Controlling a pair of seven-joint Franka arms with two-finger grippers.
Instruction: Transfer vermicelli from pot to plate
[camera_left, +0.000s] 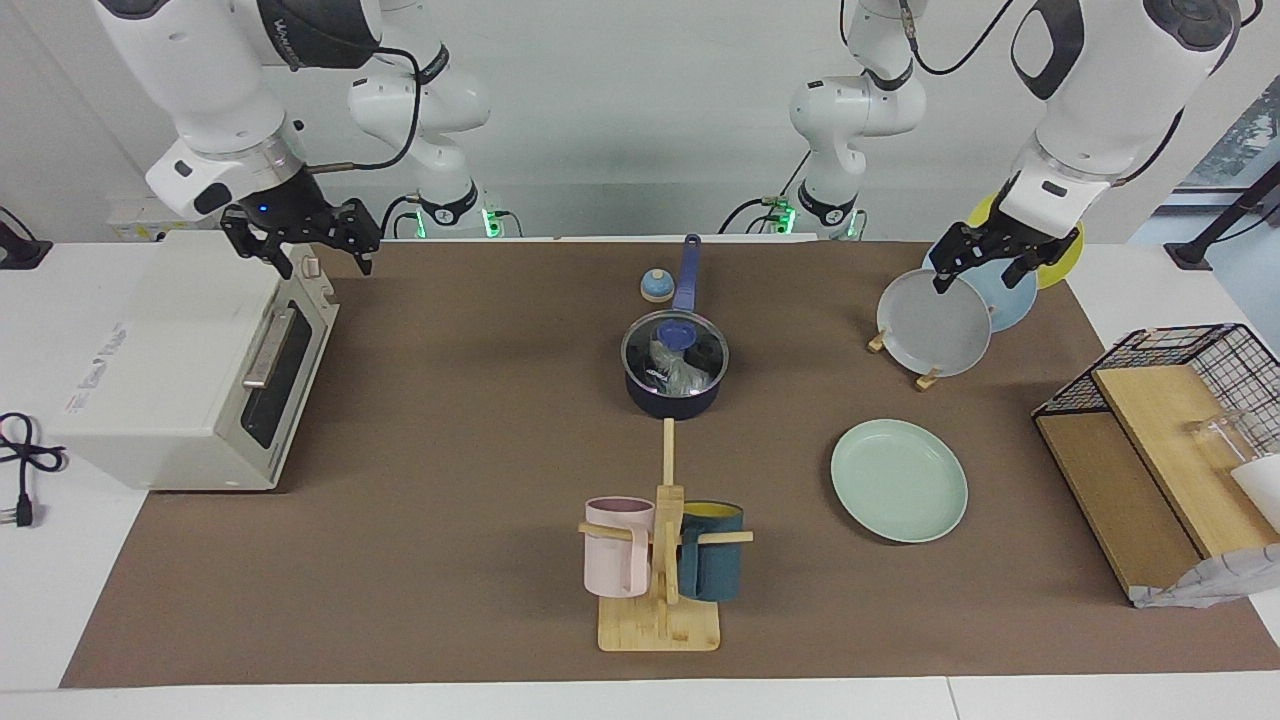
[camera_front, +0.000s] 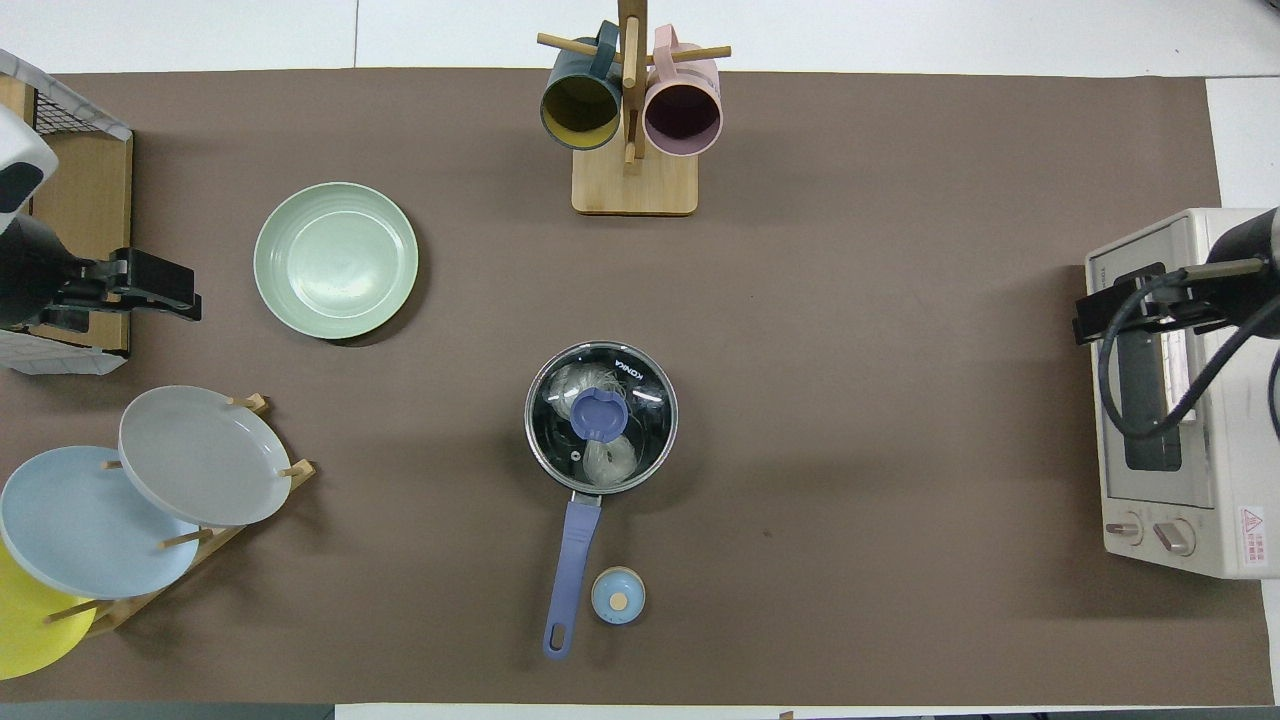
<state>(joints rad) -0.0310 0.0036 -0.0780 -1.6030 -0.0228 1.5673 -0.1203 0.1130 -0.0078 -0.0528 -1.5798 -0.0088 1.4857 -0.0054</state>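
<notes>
The pot (camera_left: 673, 372), at centre frame in the facing view with its glass lid (camera_front: 601, 417) on and its handle's long axis pointing up toward the robots, lies well apart from both grippers. The left gripper (camera_left: 985, 262), upper right over the plate rack (camera_left: 905, 360), and the right gripper (camera_left: 312, 243), upper left over the toaster oven (camera_left: 190, 370), both hang empty, fingers spread. The vermicelli (camera_front: 607, 458) shows as whitish glossy bundles under the lid; the plate (camera_left: 899, 480) lies bare at lower right, so the left arm seems better placed.

My pot (camera_left: 673, 385): dark navy, mid-table, blue handle pointing toward the robots, glass lid (camera_front: 601, 416) on | my vermicelli (camera_front: 608, 457): whitish bundles inside, seen through the lid | my plate (camera_left: 899, 480): mint green, flat, bare, toward the left arm's end, farther from the robots than the pot
</notes>
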